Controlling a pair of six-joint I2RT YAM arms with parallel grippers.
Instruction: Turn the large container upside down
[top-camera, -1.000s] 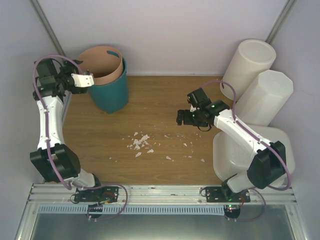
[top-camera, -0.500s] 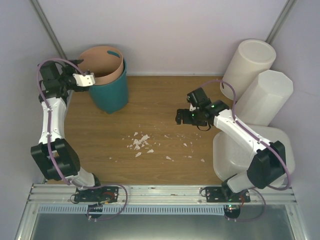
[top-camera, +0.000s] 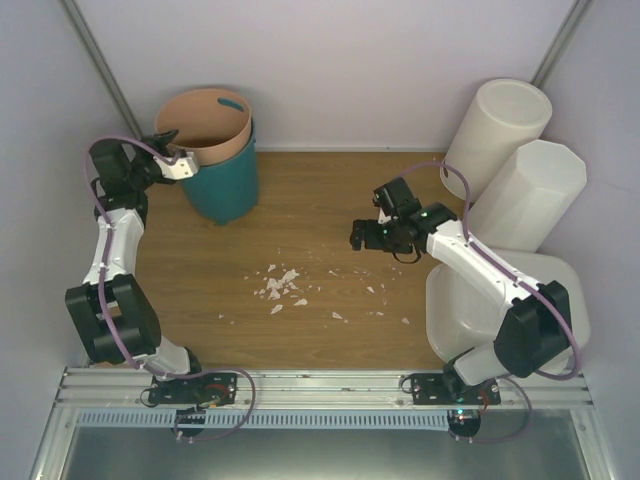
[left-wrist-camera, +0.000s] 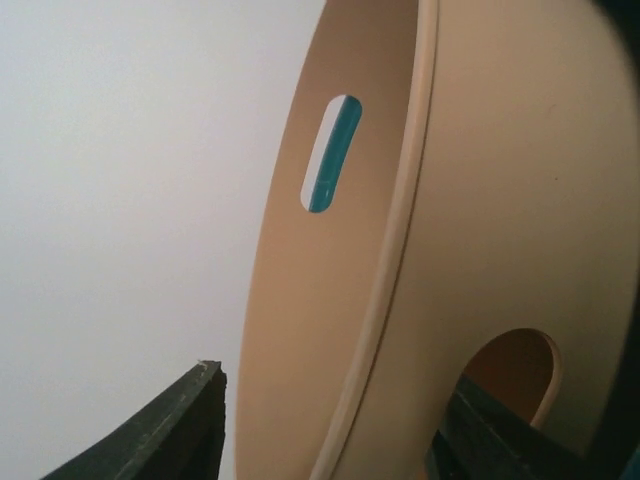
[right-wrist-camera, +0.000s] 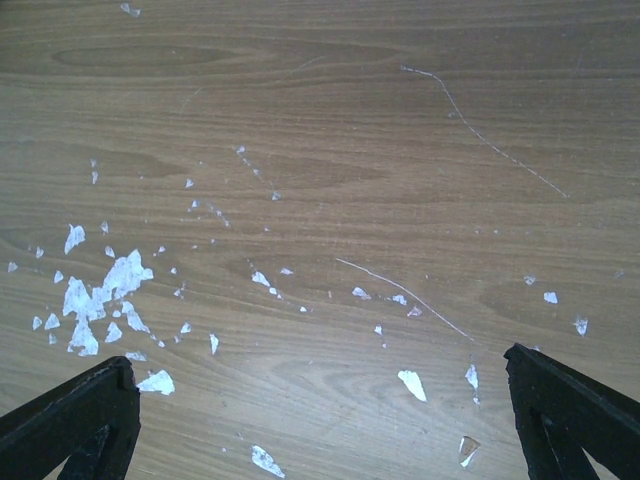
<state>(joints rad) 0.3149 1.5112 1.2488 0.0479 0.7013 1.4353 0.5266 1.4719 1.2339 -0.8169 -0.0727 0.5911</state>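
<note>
A: Looking at the right side first, where is the tub?

B: The tub sits on the table in the near right corner, just beside the base of the right arm, which reaches across above it. From overhead it reads as a broad white shape with rounded corners. Which way up it lies cannot be told.

A: And the right jaws?

B: They are spread wide and hold nothing. In the wrist view the dark fingers stand at the two bottom corners, with bare wood and scattered white flakes between them. From above, the right jaws hang over the middle of the table, well apart from the tub and to its left.

A: What about the other arm?

B: The left arm stretches to the far left corner, where a tan bin nests inside a teal bin. The left jaws are parted at the tan bin's rim. In the wrist view that rim runs up between the two fingers. Whether either one touches the wall cannot be told. A slot in the tan wall shows teal through it.

A: Anything near the tub?

B: A round bin and an octagonal bin stand at the far right. The octagonal one is just behind the tub.
</note>
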